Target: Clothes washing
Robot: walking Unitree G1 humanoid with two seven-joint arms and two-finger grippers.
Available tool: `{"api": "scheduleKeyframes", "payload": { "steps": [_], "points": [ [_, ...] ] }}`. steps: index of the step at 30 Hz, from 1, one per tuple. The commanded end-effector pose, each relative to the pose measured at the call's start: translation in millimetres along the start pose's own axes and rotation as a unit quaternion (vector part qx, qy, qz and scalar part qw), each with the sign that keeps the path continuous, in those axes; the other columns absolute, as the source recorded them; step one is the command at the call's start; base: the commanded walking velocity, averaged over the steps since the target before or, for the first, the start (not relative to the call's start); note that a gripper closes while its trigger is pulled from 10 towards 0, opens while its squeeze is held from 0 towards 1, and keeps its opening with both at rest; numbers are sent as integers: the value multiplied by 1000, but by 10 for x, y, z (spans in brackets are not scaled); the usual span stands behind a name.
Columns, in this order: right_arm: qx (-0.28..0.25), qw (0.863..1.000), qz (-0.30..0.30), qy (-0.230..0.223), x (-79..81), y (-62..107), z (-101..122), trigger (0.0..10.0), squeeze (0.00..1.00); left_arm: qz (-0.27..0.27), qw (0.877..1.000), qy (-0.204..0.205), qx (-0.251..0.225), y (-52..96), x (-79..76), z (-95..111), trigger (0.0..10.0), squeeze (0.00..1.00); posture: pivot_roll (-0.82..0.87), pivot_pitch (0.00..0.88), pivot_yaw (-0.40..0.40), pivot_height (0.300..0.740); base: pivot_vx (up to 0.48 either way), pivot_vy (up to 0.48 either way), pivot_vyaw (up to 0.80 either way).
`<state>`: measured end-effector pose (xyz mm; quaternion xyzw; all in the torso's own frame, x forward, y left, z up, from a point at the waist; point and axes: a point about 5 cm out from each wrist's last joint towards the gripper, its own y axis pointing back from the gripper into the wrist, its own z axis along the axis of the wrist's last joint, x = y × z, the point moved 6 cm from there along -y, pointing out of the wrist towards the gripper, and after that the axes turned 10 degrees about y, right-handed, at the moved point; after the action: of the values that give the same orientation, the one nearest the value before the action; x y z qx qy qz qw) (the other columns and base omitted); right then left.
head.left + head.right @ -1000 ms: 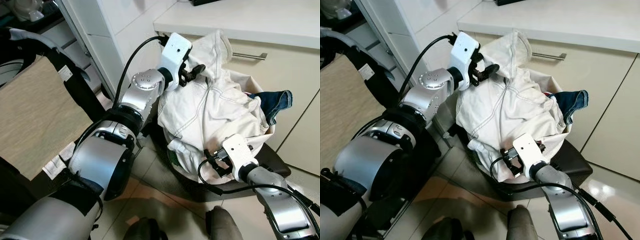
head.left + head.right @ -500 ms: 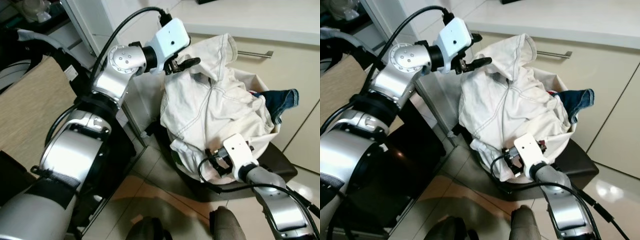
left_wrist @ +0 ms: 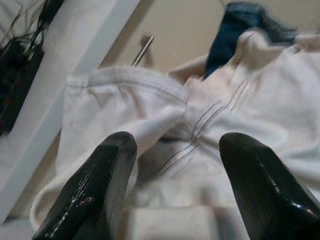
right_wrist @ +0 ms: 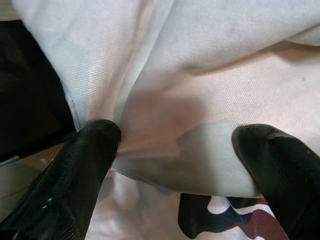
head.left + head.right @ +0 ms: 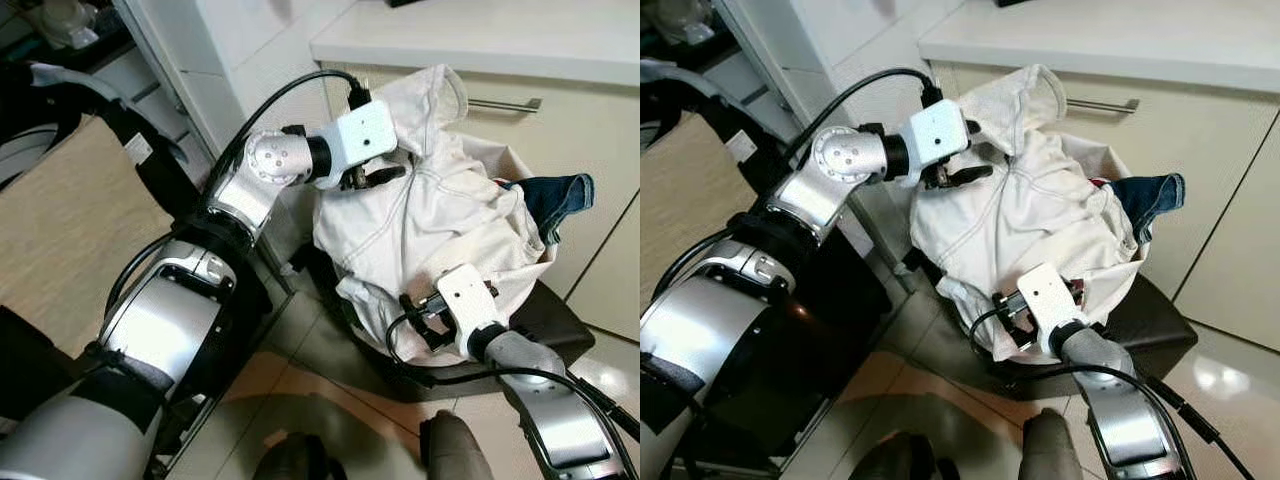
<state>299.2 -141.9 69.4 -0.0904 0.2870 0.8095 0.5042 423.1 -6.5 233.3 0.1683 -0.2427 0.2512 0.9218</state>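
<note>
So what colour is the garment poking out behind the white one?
Dark blue garment, denim-like; clearest in the left eye view.

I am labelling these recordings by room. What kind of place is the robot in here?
Probably a home kitchen or laundry corner: a pale countertop over cream cabinets with a metal bar handle, a tiled floor, and a laundry basket heaped with a white garment.

My left silver arm reaches forward, elbow bent, white wrist block turned sideways. Left gripper of two long black fingers (image 5: 378, 176) spread apart, tips pointing to my right, held high. My right silver arm low, forearm rising from bottom edge, wrist block tilted up. Right gripper of two long black fingers (image 5: 418, 318) also spread wide, pointing forward.
</note>
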Motion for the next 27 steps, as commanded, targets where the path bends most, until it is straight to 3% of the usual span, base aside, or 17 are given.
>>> {"api": "scheduleKeyframes", "payload": {
  "steps": [1,8,13,14,20,21,24,27],
  "points": [
    [-3,1000,23,-2,140,14,27,10000,1000,29,999,-17,12,60,175,22,10000,0,-381,140,285,691,0,0,0],
    [12,1000,22,-11,224,107,-51,10000,1000,72,997,-25,-13,117,463,310,10000,0,-411,150,314,691,0,0,0],
    [29,999,45,0,337,134,-116,10000,1000,76,996,-42,-31,183,568,469,10000,0,-414,145,318,691,0,0,0],
    [32,998,48,-2,354,136,-129,10000,0,77,995,-49,-36,203,596,514,10000,0,-414,141,319,691,0,0,0],
    [18,998,52,-5,344,167,-88,10000,0,85,992,-76,-61,343,755,744,10000,0,-411,128,321,691,0,0,0],
    [1,999,40,1,274,180,-27,10000,0,85,992,-76,-60,346,761,741,10000,0,-410,121,320,691,0,0,0],
    [-53,997,50,10,218,289,215,10000,0,69,994,-82,-35,288,675,597,10000,0,-410,115,325,691,0,0,0],
    [-71,995,72,14,238,414,330,10000,0,49,996,-71,-20,198,548,477,10000,0,-417,111,330,691,0,0,0]
  ]
}}
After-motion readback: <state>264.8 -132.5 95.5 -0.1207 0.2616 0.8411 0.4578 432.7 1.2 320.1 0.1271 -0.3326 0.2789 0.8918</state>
